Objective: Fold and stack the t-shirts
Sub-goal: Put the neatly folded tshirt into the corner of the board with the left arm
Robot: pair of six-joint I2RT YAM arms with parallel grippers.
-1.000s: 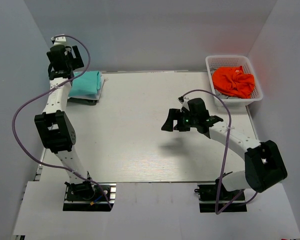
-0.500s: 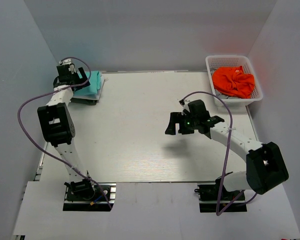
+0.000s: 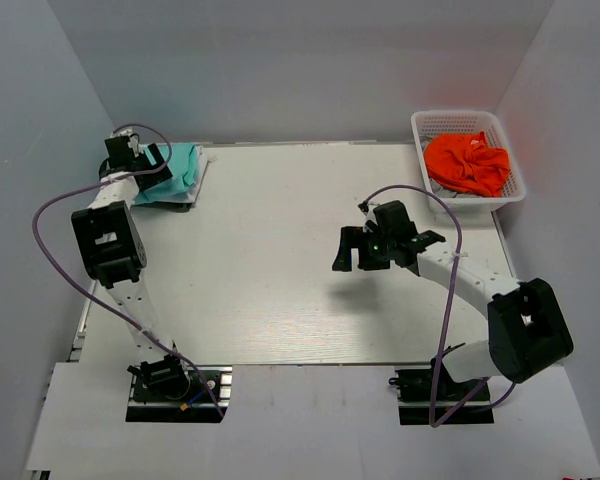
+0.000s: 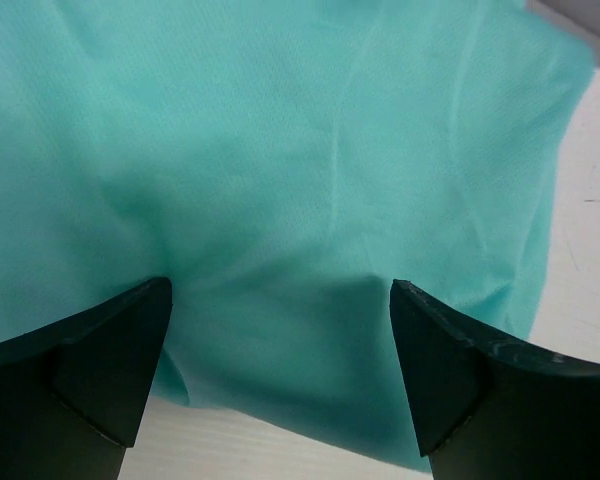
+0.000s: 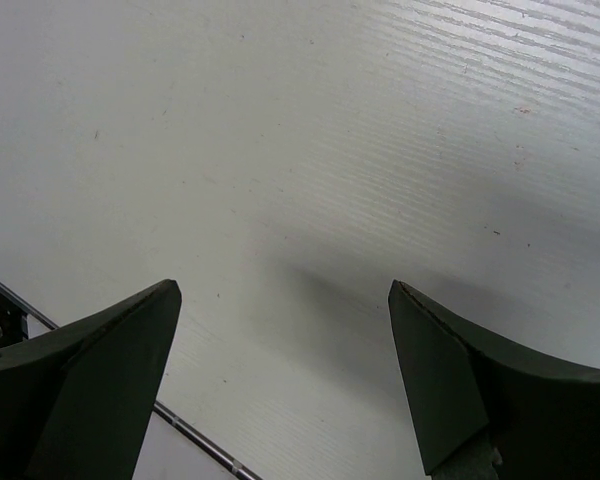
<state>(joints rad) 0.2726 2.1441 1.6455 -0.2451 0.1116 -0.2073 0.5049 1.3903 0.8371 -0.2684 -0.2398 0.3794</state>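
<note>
Now: left gripper [image 4: 280, 290] has its jaws spread wide, with nothing clamped between them. Both dark fingertips [image 4: 80, 370] sit low against the teal t-shirt [image 4: 310, 140], which fills nearly all of the left wrist view. The cloth puckers into shallow creases between the two tips, so they appear to press on it, though contact cannot be confirmed. Bare white surface shows at the lower and right margins of that view, past the shirt's edge.

From above, the teal t-shirt lies folded at the far left corner of the table [image 3: 280, 270], and the left arm reaches over its left part. A thin dark edge shows under the shirt's near side and a pale edge along its right side. Whether these are other shirts cannot be told.

Right gripper [image 5: 285, 290]: jaws likewise wide apart and empty. It hangs above bare tabletop right of centre, fingers pointing left in the top view, its shadow on the boards beneath. It is well apart from all cloth.

The orange t-shirt [image 3: 467, 162] lies crumpled in the white mesh basket [image 3: 455, 117] at the table's far right corner. Something grey shows beneath it at the basket's near side, too small to identify.

A purple cable [image 3: 37, 228] loops out beside the left arm; a second one arcs over the right arm.
</note>
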